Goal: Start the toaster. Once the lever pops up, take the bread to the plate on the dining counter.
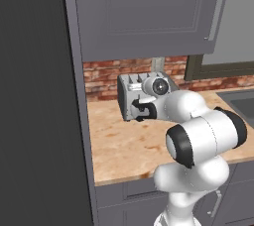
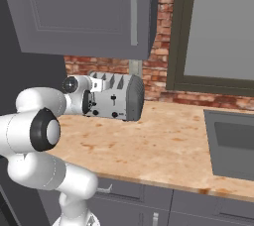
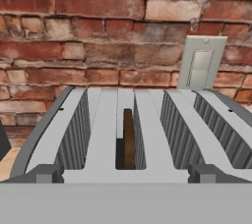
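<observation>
The silver toaster (image 1: 130,87) stands on the tan counter against the brick wall, also seen at an angle in the right base view (image 2: 119,96). My gripper (image 1: 137,109) is pressed up close to the toaster's front face, fingers spread open with nothing between them. In the hand view I look along the toaster's top (image 3: 106,129), with my gripper (image 3: 125,174) low at its near edge. A dark brown slice of bread (image 3: 129,139) sits deep in the second slot from the left. The levers are visible in the right base view. The plate and the dining counter are out of view.
Grey wall cabinets (image 1: 144,12) hang low over the toaster. A tall dark panel (image 1: 34,96) closes the counter's left end. A sink (image 2: 233,143) is set into the counter (image 2: 163,141) at the right, under a window (image 2: 218,27). A light switch (image 3: 201,63) is behind the toaster.
</observation>
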Robot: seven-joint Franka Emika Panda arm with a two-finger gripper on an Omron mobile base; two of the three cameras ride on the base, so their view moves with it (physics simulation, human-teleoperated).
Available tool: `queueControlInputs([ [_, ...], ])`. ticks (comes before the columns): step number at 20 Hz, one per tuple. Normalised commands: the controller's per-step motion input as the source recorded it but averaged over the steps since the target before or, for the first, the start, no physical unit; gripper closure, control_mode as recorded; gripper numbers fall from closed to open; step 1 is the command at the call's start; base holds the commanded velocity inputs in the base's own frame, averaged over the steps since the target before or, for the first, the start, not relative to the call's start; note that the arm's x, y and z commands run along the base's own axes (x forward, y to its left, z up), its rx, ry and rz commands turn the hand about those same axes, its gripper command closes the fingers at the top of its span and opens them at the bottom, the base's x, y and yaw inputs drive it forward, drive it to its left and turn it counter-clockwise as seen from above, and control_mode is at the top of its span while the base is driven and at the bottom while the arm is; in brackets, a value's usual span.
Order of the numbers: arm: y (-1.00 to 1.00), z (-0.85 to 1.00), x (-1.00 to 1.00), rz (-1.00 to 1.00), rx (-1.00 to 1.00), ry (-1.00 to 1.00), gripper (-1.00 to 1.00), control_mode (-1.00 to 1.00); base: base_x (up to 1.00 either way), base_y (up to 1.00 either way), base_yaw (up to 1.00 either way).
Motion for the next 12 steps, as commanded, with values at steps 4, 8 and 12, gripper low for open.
queueControlInputs([
  [4,0.0,0.0,0.0,0.0,0.0,0.0,-1.0,-1.0,0.0,0.0,0.0],
  [8,0.0,0.0,0.0,0.0,0.0,0.0,-1.0,-1.0,0.0,0.0,0.0],
  [12,0.0,0.0,0.0,0.0,0.0,0.0,-1.0,-1.0,0.0,0.0,0.0],
])
